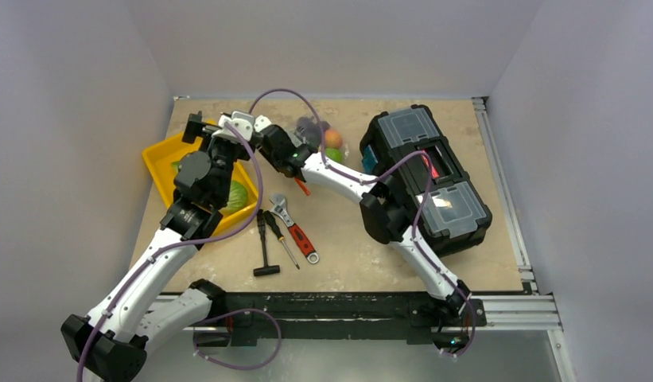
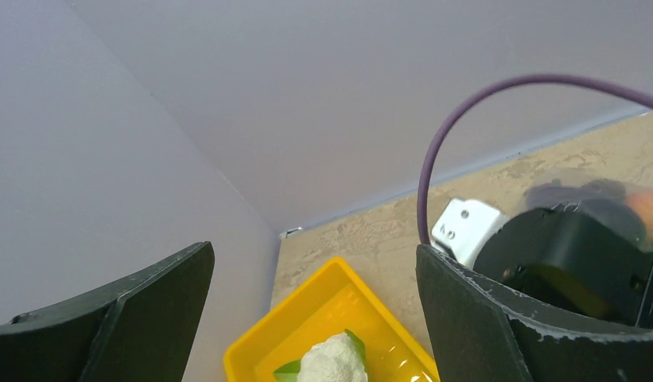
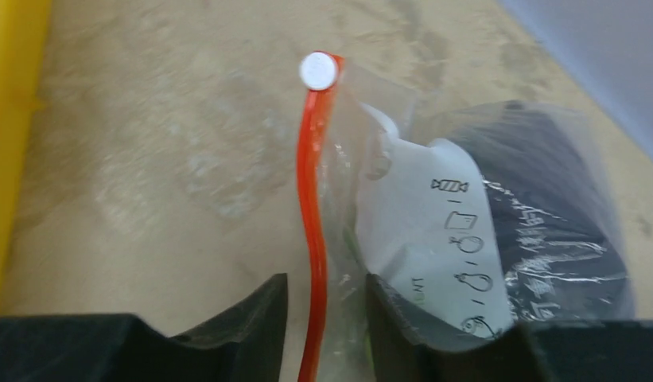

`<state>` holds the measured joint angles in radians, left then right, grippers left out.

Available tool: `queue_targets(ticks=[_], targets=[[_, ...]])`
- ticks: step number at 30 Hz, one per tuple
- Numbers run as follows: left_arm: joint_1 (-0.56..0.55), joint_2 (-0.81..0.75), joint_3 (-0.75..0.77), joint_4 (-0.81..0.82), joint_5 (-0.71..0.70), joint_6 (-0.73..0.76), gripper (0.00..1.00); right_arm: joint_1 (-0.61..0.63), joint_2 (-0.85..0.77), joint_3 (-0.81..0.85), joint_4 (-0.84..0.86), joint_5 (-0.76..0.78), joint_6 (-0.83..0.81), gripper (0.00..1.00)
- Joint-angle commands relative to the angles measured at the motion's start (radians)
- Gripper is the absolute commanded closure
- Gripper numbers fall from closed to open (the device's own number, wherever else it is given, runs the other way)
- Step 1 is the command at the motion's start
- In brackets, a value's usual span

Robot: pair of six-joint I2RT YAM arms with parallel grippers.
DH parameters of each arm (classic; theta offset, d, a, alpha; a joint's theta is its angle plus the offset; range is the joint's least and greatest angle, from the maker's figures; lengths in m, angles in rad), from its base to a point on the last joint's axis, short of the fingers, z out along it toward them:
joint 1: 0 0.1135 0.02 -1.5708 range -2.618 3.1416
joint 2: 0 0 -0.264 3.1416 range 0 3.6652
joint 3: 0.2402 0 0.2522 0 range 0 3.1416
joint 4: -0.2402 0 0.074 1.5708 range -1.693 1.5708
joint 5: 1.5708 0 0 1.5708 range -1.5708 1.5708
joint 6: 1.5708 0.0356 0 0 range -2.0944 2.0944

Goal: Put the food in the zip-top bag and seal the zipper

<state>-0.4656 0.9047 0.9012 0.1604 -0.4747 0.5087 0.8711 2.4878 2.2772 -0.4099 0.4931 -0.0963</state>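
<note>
The clear zip-top bag lies at the back of the table. An orange ball, a green piece and a dark purple eggplant show through it. In the right wrist view the red-orange zipper runs away from me to its white tip, beside the whitish label and the eggplant. My right gripper is open, jaws on either side of the zipper with a gap on both sides. My left gripper hangs wide open above the yellow tray, holding nothing.
A white cauliflower and a pale-green cabbage sit in the yellow tray. A black toolbox stands at the right. A red-handled wrench, a screwdriver and a T-handle tool lie mid-table.
</note>
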Motion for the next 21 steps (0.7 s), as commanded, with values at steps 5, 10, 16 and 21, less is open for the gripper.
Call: queue_targets(ticks=[5, 10, 16, 21], targets=[[0.008, 0.026, -0.005, 0.054, -0.038, -0.064, 0.02, -0.020, -0.190, -0.085, -0.037, -0.262, 0.149, 0.32], [0.007, 0.005, -0.005, 0.050, -0.046, -0.073, 0.01, -0.021, -0.382, -0.186, -0.087, -0.298, 0.207, 0.21], [-0.001, -0.040, -0.008, 0.047, -0.024, -0.128, 0.00, -0.020, -0.734, -0.518, -0.055, -0.276, 0.277, 0.10], [-0.001, -0.131, 0.025, -0.140, 0.043, -0.276, 0.00, -0.021, -1.064, -0.769, -0.049, -0.226, 0.323, 0.02]])
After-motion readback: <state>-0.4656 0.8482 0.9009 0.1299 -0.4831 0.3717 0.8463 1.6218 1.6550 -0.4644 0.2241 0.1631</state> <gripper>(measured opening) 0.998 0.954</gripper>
